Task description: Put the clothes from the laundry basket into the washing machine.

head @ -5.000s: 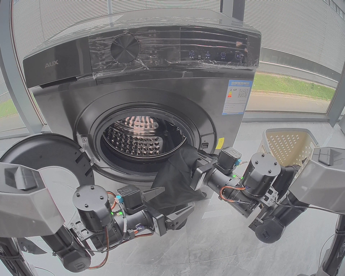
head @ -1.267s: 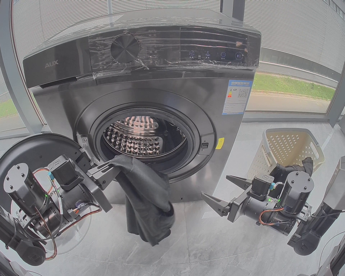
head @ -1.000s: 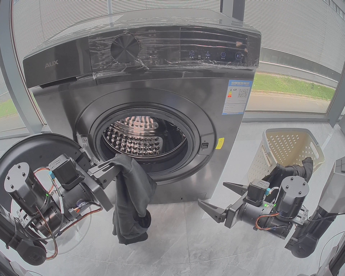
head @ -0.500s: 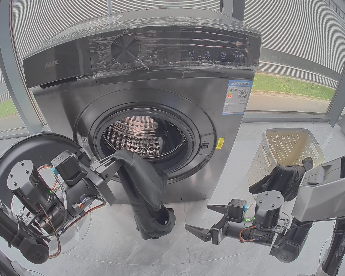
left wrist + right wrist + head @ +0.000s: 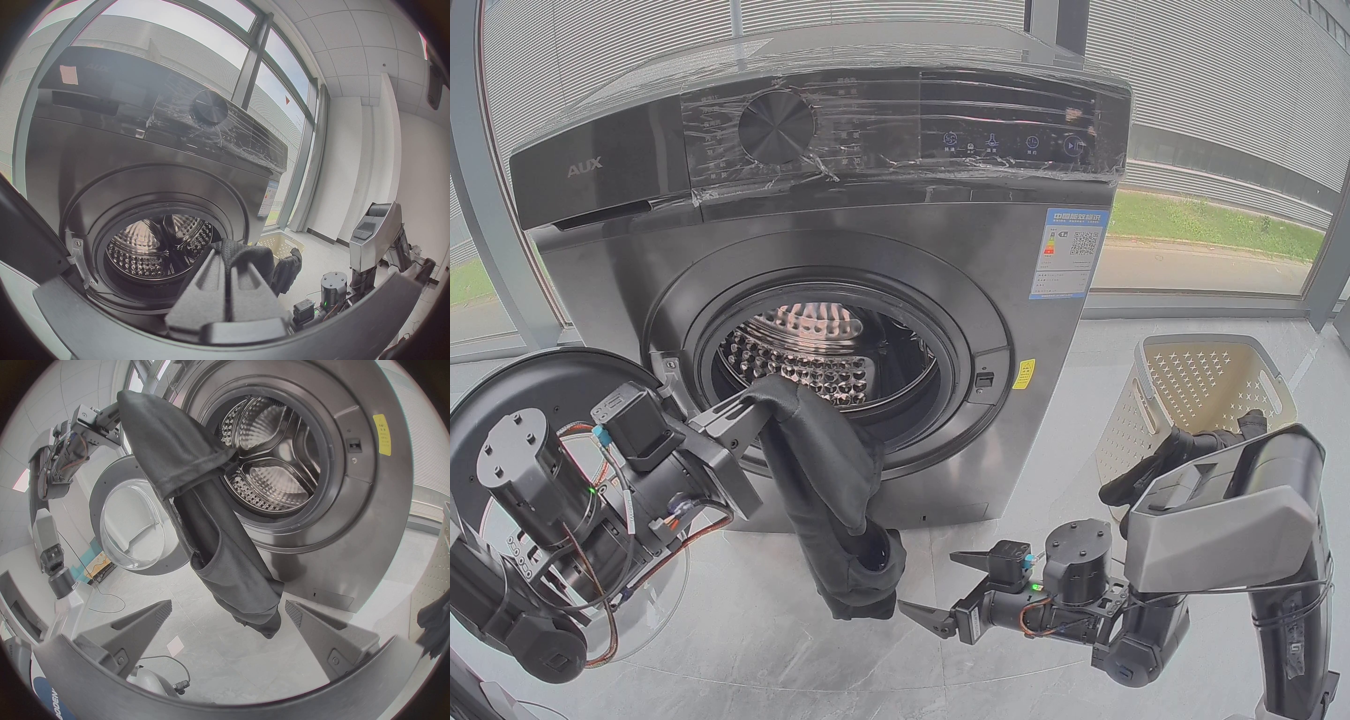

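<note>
A: Head view. What is counted?
B: One washing machine (image 5: 825, 234), its door (image 5: 534, 384) swung open at the left. One laundry basket (image 5: 1200, 375) on the floor to the right. Two dark garments.
A: Where are they?
B: One black garment (image 5: 825, 487) is clamped in the left gripper (image 5: 755, 398) at the lower left rim of the opening and hangs outside the drum. The second black garment (image 5: 1191, 450) is draped over the basket's near rim.
A: Arm poses?
B: The left arm is held up at the opening. The right arm is bent low, and the right gripper (image 5: 930, 583) is near the floor, jaws spread, nothing held.
A: Labels?
B: One blue-and-white label (image 5: 1069, 251) and one yellow sticker (image 5: 1024, 373) are noted right of the opening.
A: Left wrist view?
B: Both fingers (image 5: 206, 286) are pressed together on black cloth, with the drum (image 5: 154, 243) behind.
A: Right wrist view?
B: Two fingers (image 5: 136, 632) are seen wide apart, with the hanging garment beyond, before the open drum.
</note>
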Controlling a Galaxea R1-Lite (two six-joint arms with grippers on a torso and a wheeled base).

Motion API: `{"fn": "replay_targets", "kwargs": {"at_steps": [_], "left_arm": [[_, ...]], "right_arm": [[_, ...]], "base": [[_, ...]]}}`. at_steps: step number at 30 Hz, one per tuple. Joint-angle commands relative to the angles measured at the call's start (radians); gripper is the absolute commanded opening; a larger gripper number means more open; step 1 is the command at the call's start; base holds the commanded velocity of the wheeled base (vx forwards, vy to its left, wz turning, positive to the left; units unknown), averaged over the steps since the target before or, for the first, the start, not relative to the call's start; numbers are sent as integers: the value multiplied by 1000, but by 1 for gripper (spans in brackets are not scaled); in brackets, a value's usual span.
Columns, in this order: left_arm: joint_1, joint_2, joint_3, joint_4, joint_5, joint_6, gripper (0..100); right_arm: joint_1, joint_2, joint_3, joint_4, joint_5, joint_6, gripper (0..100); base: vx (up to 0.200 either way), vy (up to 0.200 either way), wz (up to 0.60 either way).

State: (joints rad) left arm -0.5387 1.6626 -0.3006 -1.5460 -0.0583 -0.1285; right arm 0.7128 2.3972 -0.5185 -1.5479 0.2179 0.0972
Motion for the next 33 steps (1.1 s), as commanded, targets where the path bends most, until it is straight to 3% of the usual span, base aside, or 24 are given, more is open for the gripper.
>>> {"fn": "replay_targets", "kwargs": {"at_steps": [1, 2, 17, 18, 20, 21, 33], "left_arm": [[-14, 16, -6, -2, 17, 0, 0], [-14, 17, -5, -2, 17, 0, 0], [-14, 22, -6, -2, 18, -2, 0], [-14, 22, -6, -2, 18, -2, 0], [-14, 22, -6, -2, 18, -2, 0], [-12, 23, -6, -2, 18, -2, 0], [-1, 25, -5, -2, 17, -6, 0]], "right_arm": [[13, 80, -81, 0, -2, -1, 100], [16, 109, -132, 0, -6, -1, 100], [50, 240, -365, -1, -18, 6, 100], [50, 241, -367, -1, -18, 6, 0], [50, 250, -382, -1, -29, 7, 0], [51, 250, -388, -1, -60, 10, 0], [45, 126, -325, -3, -66, 24, 0]], "base": [[0, 0, 0], [0, 0, 0], [0, 0, 0], [0, 0, 0], [0, 0, 0], [0, 0, 0], [0, 0, 0]]}}
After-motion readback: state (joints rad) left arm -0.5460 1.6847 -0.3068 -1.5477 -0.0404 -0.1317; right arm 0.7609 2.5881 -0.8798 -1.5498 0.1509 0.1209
